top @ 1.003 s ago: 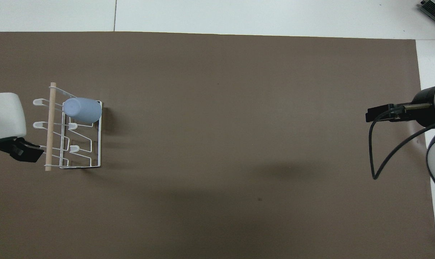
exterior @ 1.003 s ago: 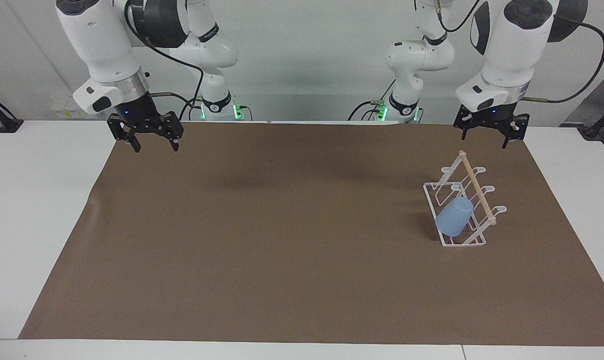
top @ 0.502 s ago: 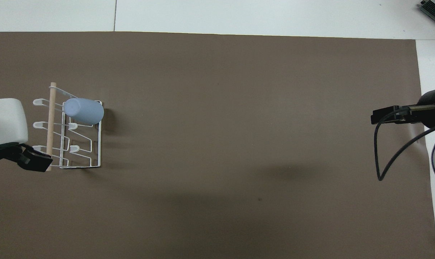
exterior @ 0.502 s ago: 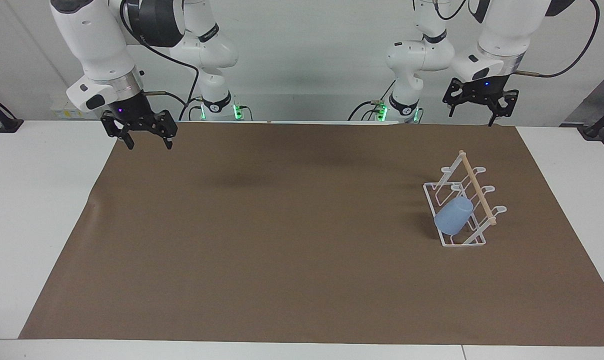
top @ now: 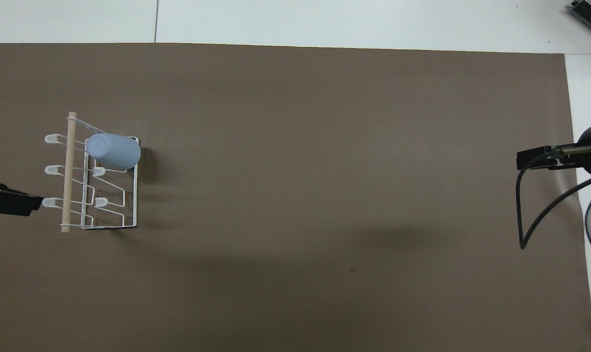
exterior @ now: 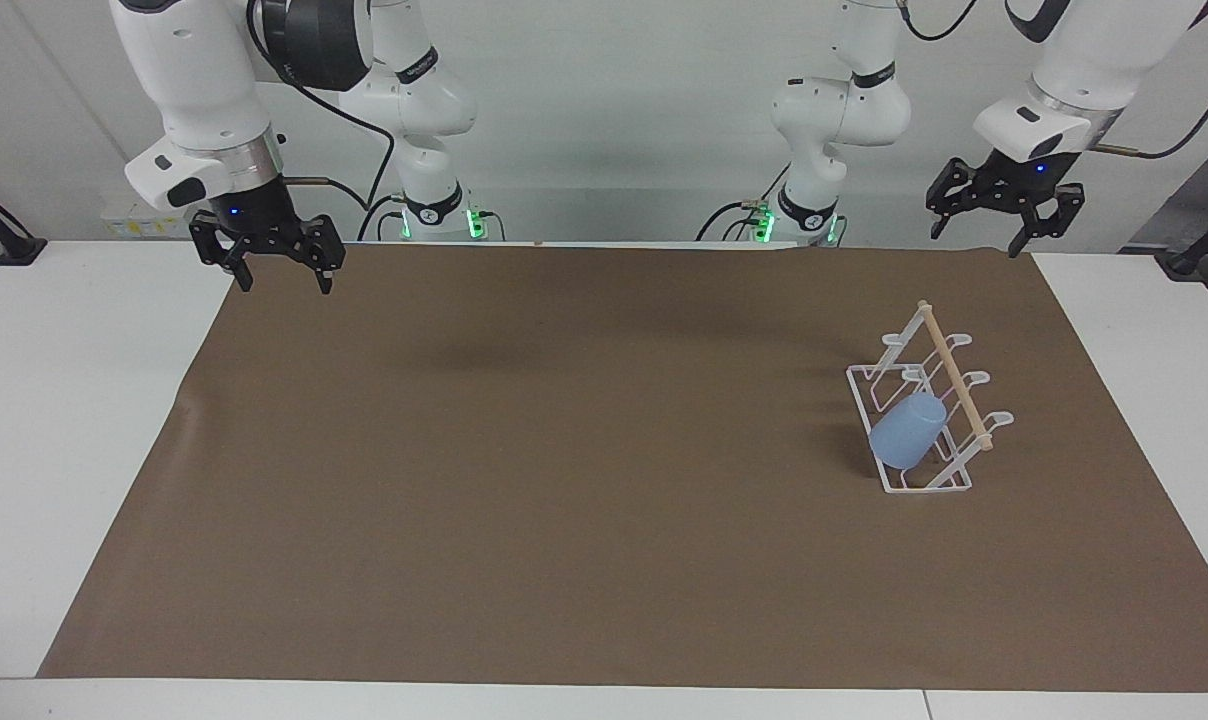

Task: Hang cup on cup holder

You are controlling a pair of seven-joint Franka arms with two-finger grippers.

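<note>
Brown mat (exterior: 524,480) on a white table, cup already hung on the rack

Facing view: cup (exterior: 906,444) sits tilted on the rack (exterior: 949,400), roughly 7 o'clock from the nearer left gripper (exterior: 1005,212), which is open and empty; right gripper (exterior: 268,262) likewise, waiting. Overhead view: both arms mostly cut off at the edges.

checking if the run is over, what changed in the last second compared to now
The left end effector stayed high above the table and shifted only slightly, open and empty. The right end effector lifted slightly and pulled back toward its base, open too. Nothing was grasped or released. The cup stayed hung on the holder, which did not move.
</note>
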